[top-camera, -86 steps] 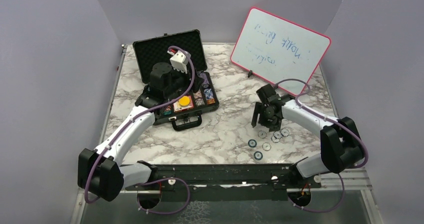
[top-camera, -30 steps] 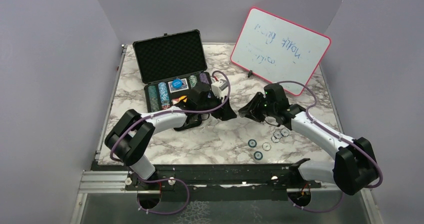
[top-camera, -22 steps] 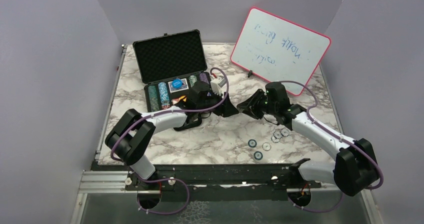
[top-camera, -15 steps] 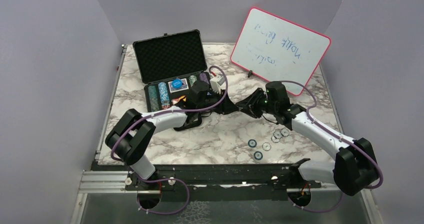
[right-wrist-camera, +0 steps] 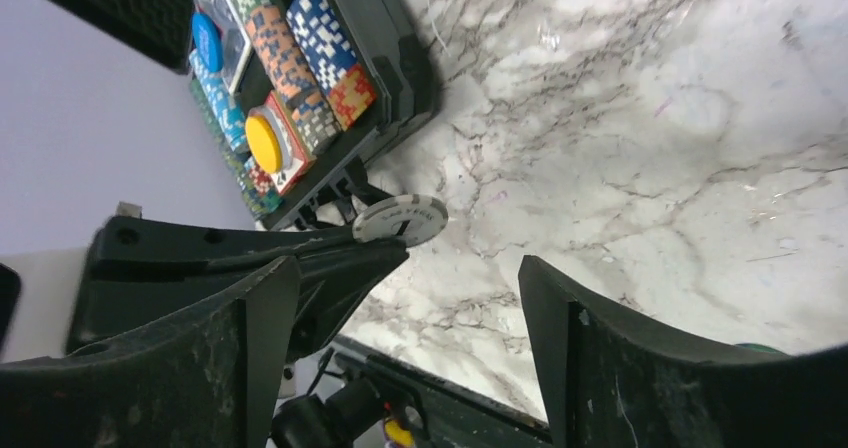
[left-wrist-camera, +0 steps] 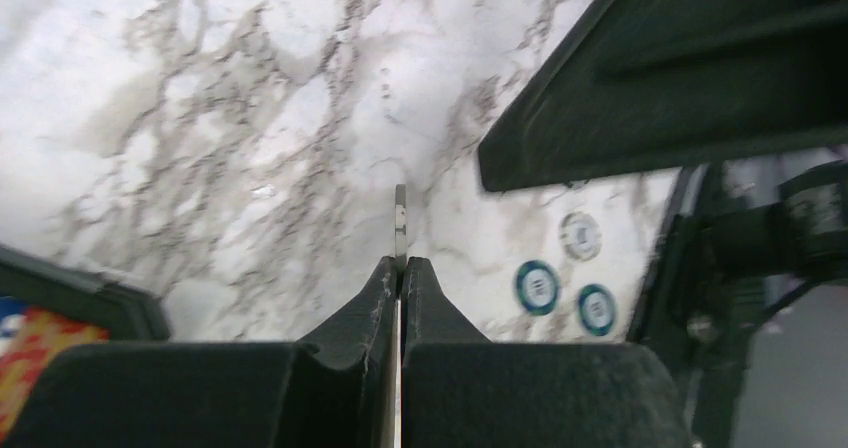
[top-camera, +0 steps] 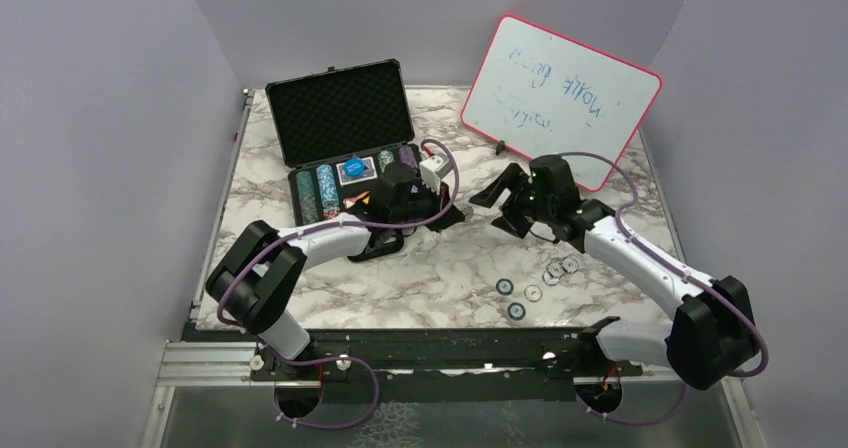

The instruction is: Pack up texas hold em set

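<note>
You are in a robot lab booth: plain purple walls (top-camera: 90, 148) close in a marble table (top-camera: 440, 263) on a metal frame (top-camera: 200, 363).

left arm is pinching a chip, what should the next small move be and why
Probably swing the left end effector toward the open case: it is shut on the grey chip, held edge-on, the right end effector stands open and apart from it, and the case's chip rows lie close by.

Case (top-camera: 340, 118): one. Loose chips (top-camera: 533, 292) on worktop (top-camera: 330, 268), near right: six. Held chip (right-wrist-camera: 400, 219) in left fingers (left-wrist-camera: 430, 313): one. Whiteboard (top-camera: 560, 98): one. Yellow button (right-wrist-camera: 263, 142): one. Blue button (right-wrist-camera: 207, 40): one.
</note>
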`<state>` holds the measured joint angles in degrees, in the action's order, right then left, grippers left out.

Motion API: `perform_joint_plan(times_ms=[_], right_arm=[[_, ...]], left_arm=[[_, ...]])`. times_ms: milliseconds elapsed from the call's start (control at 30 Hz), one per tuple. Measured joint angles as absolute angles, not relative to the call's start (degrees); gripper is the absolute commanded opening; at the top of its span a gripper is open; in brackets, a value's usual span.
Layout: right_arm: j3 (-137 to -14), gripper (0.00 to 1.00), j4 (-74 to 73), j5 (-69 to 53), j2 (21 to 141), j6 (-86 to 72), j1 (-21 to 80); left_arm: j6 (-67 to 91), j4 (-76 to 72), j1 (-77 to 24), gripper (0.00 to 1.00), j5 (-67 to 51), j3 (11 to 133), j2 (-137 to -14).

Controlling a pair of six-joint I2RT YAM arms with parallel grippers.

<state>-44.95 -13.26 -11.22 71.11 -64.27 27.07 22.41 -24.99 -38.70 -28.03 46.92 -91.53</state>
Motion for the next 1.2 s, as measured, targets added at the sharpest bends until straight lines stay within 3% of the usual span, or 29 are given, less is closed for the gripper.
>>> perform_joint_plan(times_ms=[367,767,1200], right_arm=[[-51.51,0.82,-26.44,2.13,68.05,-56.01,27.07],[-50.74,0.81,-30.09,3.27,68.10,-54.63,27.09],[-50.74,0.80,-30.24,2.92,69.19,-52.99,27.09]], left_arm=[[-18.24,6.90,-37.26,0.00,-15.22,54.89,-86.04],[-30.94,22.92,-35.40,0.00,-7.09,62.46,-88.38],[-34.15,26.26,-32.62,0.00,-6.57,63.96,-89.14]])
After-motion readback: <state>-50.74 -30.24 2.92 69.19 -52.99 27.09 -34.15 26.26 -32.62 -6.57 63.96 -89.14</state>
